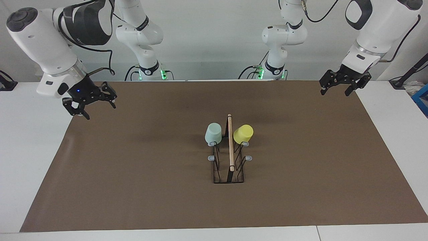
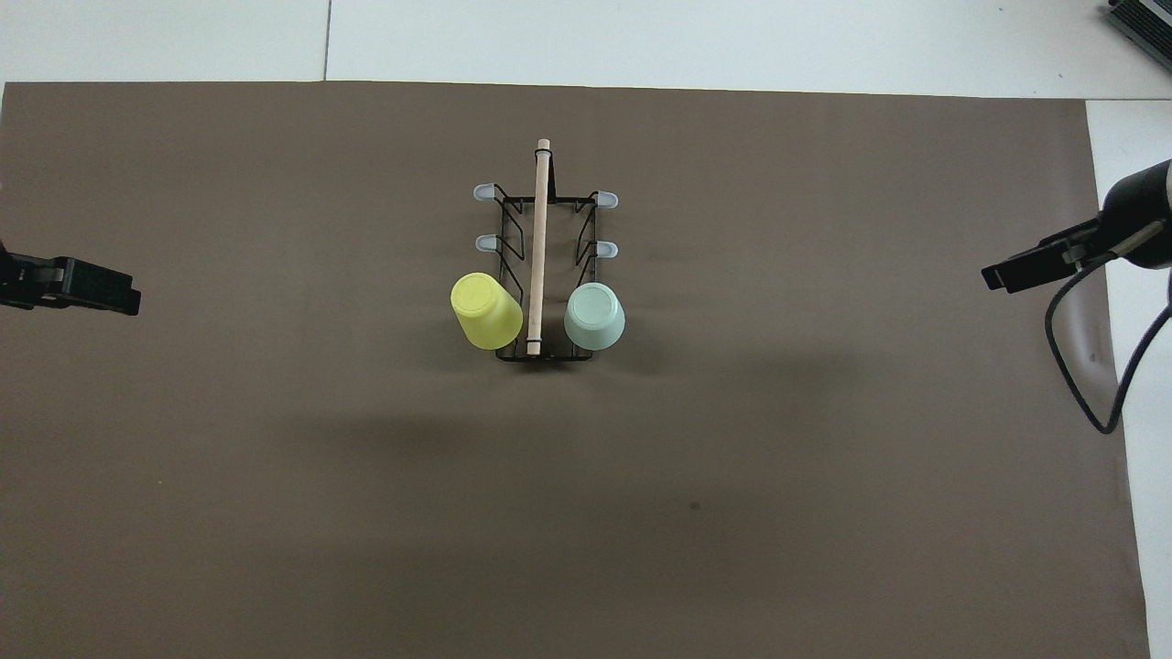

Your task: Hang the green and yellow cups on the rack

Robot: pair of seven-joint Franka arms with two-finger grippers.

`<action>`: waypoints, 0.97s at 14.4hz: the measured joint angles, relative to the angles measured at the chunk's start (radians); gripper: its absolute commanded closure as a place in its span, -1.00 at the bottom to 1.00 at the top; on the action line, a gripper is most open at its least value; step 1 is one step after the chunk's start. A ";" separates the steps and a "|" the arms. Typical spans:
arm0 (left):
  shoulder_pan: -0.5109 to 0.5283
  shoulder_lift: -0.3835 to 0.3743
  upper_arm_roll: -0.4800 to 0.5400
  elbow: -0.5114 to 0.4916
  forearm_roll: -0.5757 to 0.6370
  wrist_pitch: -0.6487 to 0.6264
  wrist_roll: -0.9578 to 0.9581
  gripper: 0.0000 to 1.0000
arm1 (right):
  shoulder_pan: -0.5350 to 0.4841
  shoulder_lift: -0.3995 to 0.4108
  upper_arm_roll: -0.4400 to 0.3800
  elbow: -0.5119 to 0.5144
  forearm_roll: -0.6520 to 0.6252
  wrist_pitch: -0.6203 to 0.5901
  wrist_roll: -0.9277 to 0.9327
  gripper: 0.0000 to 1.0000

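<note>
The black wire rack (image 1: pixel 229 167) (image 2: pixel 540 265) with a wooden rod on top stands in the middle of the brown mat. A pale green cup (image 1: pixel 213 133) (image 2: pixel 594 316) hangs upside down on a peg at the rack's end nearest the robots, on the right arm's side. A yellow cup (image 1: pixel 243 134) (image 2: pixel 485 310) hangs tilted on the matching peg on the left arm's side. My right gripper (image 1: pixel 97 109) (image 2: pixel 1030 272) is open and empty in the air over the mat's edge at the right arm's end. My left gripper (image 1: pixel 335 90) (image 2: pixel 87 288) waits open and empty over the mat's edge at its own end.
Grey-tipped pegs (image 1: pixel 210 158) (image 2: pixel 485 243) farther along the rack carry nothing. The brown mat (image 1: pixel 133 187) covers most of the white table (image 1: pixel 30 140). A blue object (image 1: pixel 422 98) sits at the table's edge by the left arm's end.
</note>
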 measured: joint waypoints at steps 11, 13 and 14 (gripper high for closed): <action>0.000 0.000 0.001 -0.002 0.000 0.001 0.000 -1.00 | 0.032 0.001 0.019 0.085 0.000 -0.118 0.265 -1.00; 0.000 0.000 0.001 -0.002 0.000 0.001 0.000 -1.00 | 0.035 0.001 0.019 0.085 0.000 -0.119 0.268 -1.00; 0.000 0.000 0.001 -0.002 0.000 0.001 0.000 -1.00 | 0.036 0.001 0.018 0.085 0.000 -0.119 0.268 -1.00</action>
